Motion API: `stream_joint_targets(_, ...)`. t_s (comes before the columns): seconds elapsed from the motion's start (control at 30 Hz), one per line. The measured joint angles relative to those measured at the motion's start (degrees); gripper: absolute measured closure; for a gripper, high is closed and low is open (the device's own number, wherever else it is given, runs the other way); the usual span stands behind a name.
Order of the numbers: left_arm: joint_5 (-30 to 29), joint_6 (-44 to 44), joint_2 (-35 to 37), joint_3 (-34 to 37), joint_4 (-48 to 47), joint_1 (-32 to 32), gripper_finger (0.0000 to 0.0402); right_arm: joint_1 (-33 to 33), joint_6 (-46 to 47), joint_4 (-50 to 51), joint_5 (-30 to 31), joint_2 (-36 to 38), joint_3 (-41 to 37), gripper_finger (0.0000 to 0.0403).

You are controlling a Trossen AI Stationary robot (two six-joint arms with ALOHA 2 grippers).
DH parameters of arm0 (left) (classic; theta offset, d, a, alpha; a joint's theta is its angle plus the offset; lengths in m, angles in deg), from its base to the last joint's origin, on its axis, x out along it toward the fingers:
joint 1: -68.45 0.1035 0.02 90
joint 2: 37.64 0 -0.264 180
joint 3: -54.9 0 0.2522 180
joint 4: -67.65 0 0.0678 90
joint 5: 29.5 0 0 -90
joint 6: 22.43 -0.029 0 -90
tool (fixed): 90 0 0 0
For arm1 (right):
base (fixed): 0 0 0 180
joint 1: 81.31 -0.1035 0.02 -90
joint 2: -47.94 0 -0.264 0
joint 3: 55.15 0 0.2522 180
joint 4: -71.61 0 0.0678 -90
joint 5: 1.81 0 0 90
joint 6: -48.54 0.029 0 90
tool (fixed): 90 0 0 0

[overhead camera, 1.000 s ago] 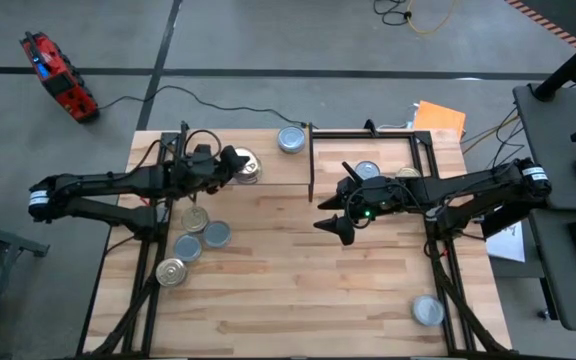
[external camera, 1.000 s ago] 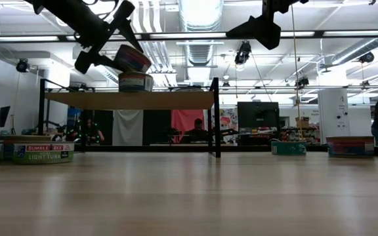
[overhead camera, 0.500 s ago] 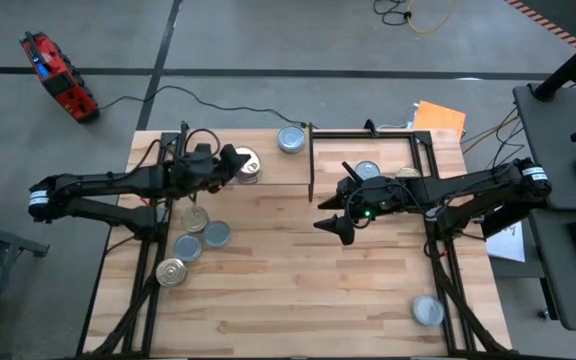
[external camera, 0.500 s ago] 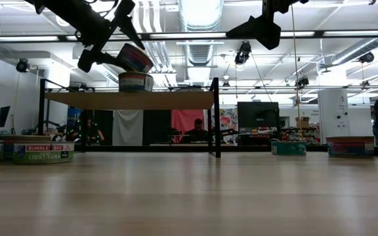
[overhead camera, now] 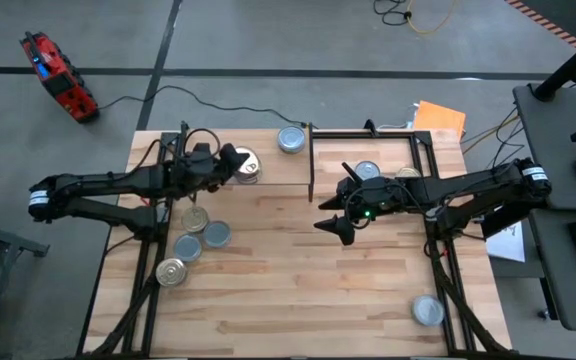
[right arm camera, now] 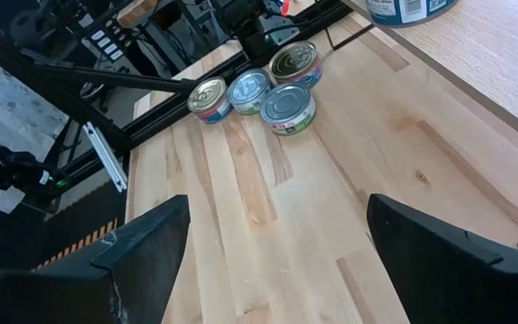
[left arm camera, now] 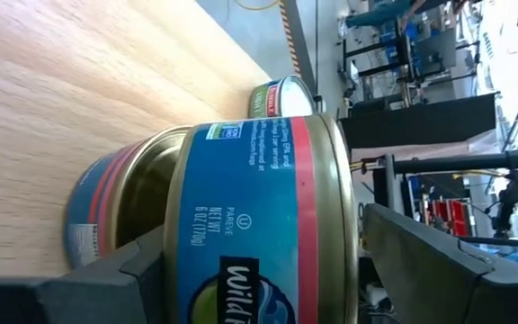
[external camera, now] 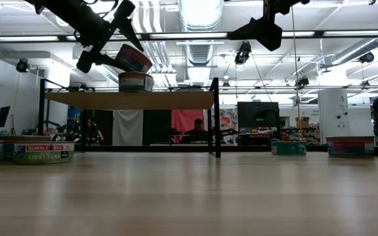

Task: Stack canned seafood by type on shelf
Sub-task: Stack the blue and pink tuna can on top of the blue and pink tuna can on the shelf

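Far left, four loose tins (overhead camera: 190, 243) sit grouped on the tabletop (overhead camera: 298, 290) just beside the left arm. Above them the left tool (overhead camera: 236, 165) hangs over the shelf (overhead camera: 273, 168), jaws clamped on a blue-label tin (external camera: 133, 58) w/ a gold rim. Low view shows that held tin tilted, its lower edge touching or just above a second tin (external camera: 135, 81) that stands upright on the shelf board; left wrist view has the shelf tin directly under the held one, slightly offset. So the move ahead likely turns on this: held tin lies above and a bit off-centre from its base tin, axis leaning, needs levelling before letting go. Further along the shelf, a silver-lid tin (overhead camera: 291, 139) sits near the upright end panel (overhead camera: 311, 163). Right of the panel, the right tool (overhead camera: 334, 215) hovers over bare tabletop, jaws spread, holding nothing, w/ a silver-lid can (overhead camera: 367, 171) near its arm. Far right, one lone tin (overhead camera: 427, 310) near the tabletop's front corner.
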Motion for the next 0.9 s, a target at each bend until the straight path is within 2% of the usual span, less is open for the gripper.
stream_joint_targets(0.33, 0.0, -1.6, -0.1, 0.0, -0.5, 0.0, 0.0109, 0.0, 0.0, 0.0, 0.0, 0.0, 0.0, 0.0068)
stream_joint_targets(0.57, 0.0, 1.5, -0.1, 0.0, 0.3, 0.0, 0.0089, 0.0, 0.0, 0.0, 0.0, 0.0, 0.0, 0.0068)
stream_joint_targets(0.9, -1.5, 2.2, -0.1, 0.0, 2.2, 0.2, 0.0086, 0.0, -0.1, 0.0, 0.0, 0.0, 0.0, 0.0065)
